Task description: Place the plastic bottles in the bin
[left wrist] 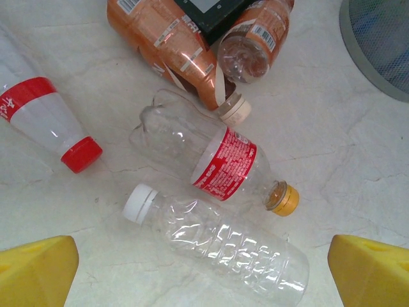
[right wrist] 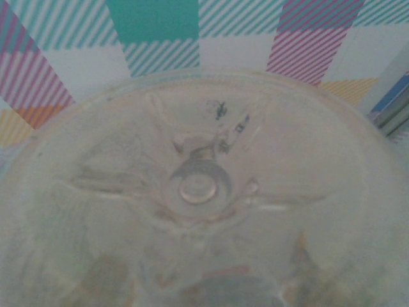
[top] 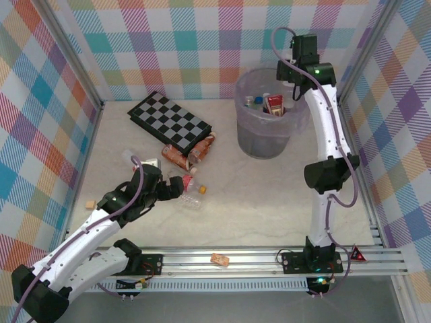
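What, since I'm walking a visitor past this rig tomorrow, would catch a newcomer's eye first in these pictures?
Probably the pale-purple bin at the back right, with a few bottles inside and the right arm reaching above it. Next comes the heap of plastic bottles lying left of centre beside the checkerboard. There the open left gripper hovers over a clear white-capped bottle and a red-labelled one.
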Available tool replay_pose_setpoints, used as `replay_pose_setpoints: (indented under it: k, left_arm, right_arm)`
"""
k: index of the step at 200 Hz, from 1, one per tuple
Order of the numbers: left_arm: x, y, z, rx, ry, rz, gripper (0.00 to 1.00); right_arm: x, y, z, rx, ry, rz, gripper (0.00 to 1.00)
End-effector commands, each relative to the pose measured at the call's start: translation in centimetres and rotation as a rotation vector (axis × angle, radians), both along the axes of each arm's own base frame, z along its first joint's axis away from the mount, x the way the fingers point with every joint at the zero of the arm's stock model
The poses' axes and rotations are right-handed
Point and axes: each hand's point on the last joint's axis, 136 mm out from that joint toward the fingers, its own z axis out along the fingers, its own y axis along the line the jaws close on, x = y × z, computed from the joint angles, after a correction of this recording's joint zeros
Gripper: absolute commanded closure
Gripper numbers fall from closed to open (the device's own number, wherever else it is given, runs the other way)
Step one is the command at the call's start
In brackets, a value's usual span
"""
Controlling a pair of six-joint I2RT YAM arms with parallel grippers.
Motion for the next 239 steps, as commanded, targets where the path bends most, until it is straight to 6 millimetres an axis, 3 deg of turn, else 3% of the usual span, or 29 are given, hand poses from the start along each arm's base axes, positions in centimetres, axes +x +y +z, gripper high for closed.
replay_pose_setpoints:
  k: [1, 47, 85, 104, 128, 168, 184, 212, 239]
  left_arm:
    - [-0.2, 0.7, -0.5, 0.008, 0.014, 0.029, 0.0]
    - [-0.1, 0.7, -0.3, 0.011, 0.012, 0.03, 0.0]
    - [-0.1, 0.7, -0.2, 0.008, 0.011, 0.029, 0.0]
    - [-0.2, 0.7, -0.3, 0.007, 0.013, 0.028, 0.0]
    - [-0.2, 0.7, -0.3, 0.007, 0.014, 0.028, 0.0]
    - [-0.2, 0.6, -0.5, 0.002, 0.016, 0.026, 0.0]
    - [-0.2, 0.6, -0.5, 0.0, 0.017, 0.027, 0.0]
    - [-0.2, 0.7, -0.4, -0.003, 0.019, 0.035, 0.0]
    - [-0.3, 0.7, -0.6, -0.006, 0.025, 0.042, 0.0]
  right_arm:
    - [0.6, -0.4, -1.7, -0.053, 0.042, 0.003, 0.37]
    - [1.1, -0.1, -5.8, -0.063, 0.147, 0.017, 0.35]
    - [1.1, 0.1, -7.8, -0.069, 0.203, 0.026, 0.31]
    - [0.9, 0.1, -8.1, -0.078, 0.215, 0.031, 0.24]
    - [0.6, 0.1, -6.8, -0.078, 0.19, 0.039, 0.14]
    - [-0.8, 0.1, -2.9, -0.079, 0.123, 0.06, 0.08]
    - [-1.6, -0.1, -1.4, -0.084, 0.098, 0.063, 0.0]
    - [-3.4, -0.2, 1.8, -0.072, 0.046, 0.075, 0.0]
    - [-4.8, 0.4, 3.5, -0.034, 0.023, 0.107, 0.0]
